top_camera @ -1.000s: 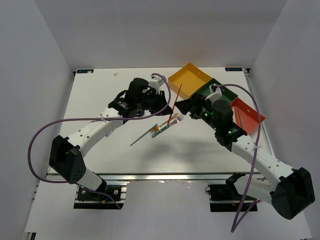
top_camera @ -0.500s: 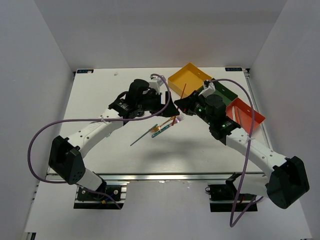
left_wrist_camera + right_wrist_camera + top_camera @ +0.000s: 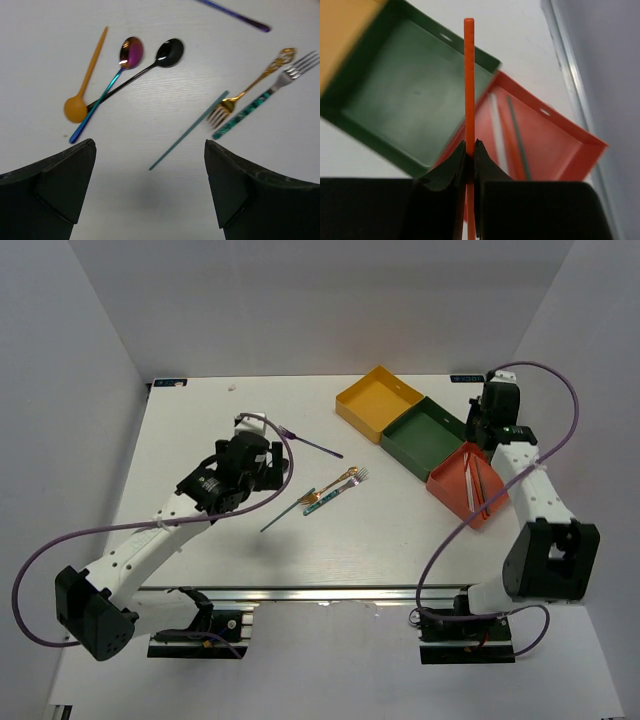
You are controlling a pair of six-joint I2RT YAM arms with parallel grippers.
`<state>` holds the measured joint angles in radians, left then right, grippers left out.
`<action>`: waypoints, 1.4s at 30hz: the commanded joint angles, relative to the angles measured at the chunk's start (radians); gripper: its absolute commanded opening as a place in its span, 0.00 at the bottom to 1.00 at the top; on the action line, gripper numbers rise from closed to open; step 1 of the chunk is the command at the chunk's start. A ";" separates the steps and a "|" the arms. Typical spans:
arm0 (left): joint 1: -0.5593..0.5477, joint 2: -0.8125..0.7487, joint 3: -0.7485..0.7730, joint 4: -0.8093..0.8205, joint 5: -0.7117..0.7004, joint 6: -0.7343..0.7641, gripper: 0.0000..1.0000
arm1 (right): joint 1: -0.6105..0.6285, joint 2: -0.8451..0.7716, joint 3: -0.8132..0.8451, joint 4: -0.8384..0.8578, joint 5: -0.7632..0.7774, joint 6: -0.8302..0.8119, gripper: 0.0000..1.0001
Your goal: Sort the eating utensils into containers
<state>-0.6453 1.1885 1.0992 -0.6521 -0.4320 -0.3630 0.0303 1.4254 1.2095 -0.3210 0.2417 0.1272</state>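
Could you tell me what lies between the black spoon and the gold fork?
A teal chopstick lies between the black spoon and the gold fork, shown in the left wrist view.

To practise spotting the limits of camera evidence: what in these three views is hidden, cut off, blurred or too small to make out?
- Right wrist view: lower end of the red chopstick, cut by the bottom edge.
- Right wrist view: sticks in the red-orange tray, blurred; count unclear.
- Left wrist view: purple fork, cut by the top edge.
- Top view: orange spoon and its neighbours, hidden under the left arm.
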 commanded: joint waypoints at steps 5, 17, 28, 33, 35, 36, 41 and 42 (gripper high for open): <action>-0.002 -0.064 -0.151 0.015 -0.220 0.018 0.98 | -0.069 0.170 0.091 -0.113 0.122 -0.123 0.00; -0.002 -0.092 -0.223 0.069 -0.179 0.022 0.98 | -0.075 0.213 -0.013 -0.067 0.219 -0.070 0.19; -0.002 -0.073 -0.196 0.066 -0.070 0.018 0.98 | -0.056 0.066 0.002 -0.125 0.094 0.009 0.89; -0.002 -0.003 -0.157 0.075 0.048 0.004 0.98 | 0.023 -0.170 -0.054 -0.066 -0.101 0.083 0.89; -0.002 0.038 -0.144 0.088 0.123 0.007 0.98 | 0.026 -0.289 -0.140 0.050 -0.312 0.133 0.89; -0.002 0.054 -0.136 0.088 0.146 0.016 0.97 | 0.025 -0.325 -0.178 0.091 -0.387 0.146 0.89; -0.002 0.178 -0.076 0.051 0.236 0.108 0.81 | 0.025 -0.436 -0.269 0.108 -0.585 0.192 0.89; -0.002 0.216 -0.059 0.048 0.243 0.122 0.79 | 0.025 -0.445 -0.274 0.100 -0.597 0.192 0.89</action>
<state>-0.6453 1.3636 0.9836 -0.5941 -0.2699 -0.3016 0.0593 0.9791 0.9558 -0.2581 -0.1921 0.2733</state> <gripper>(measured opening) 0.802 0.894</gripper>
